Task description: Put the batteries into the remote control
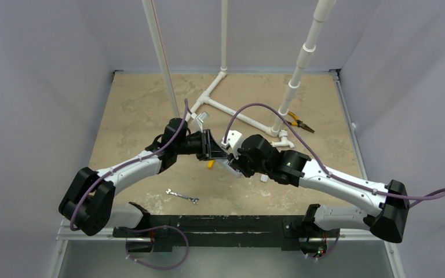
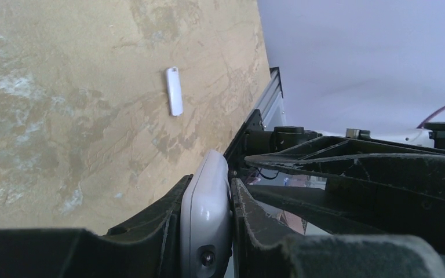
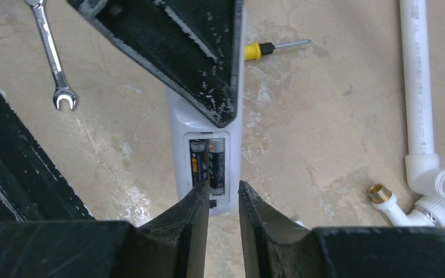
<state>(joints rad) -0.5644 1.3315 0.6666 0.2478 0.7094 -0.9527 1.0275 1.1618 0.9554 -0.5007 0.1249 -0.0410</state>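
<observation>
My left gripper (image 1: pixel 211 147) is shut on the white remote control (image 2: pixel 205 214), clamping its sides and holding it well above the table. In the right wrist view the remote control (image 3: pixel 177 124) lies back side up with its compartment open. Two black batteries (image 3: pixel 208 165) sit side by side in it. My right gripper (image 3: pixel 223 194) hovers over the compartment's near end, its jaws a narrow gap apart with nothing between them. A small white oblong cover (image 2: pixel 174 91) lies loose on the table.
A wrench (image 1: pixel 182 196) lies near the front. A yellow-handled screwdriver (image 3: pixel 266 48) lies beside the remote. White PVC pipes (image 1: pixel 232 113) and yellow-handled pliers (image 1: pixel 299 122) are at the back. A brass fitting (image 3: pixel 378 193) caps a pipe elbow.
</observation>
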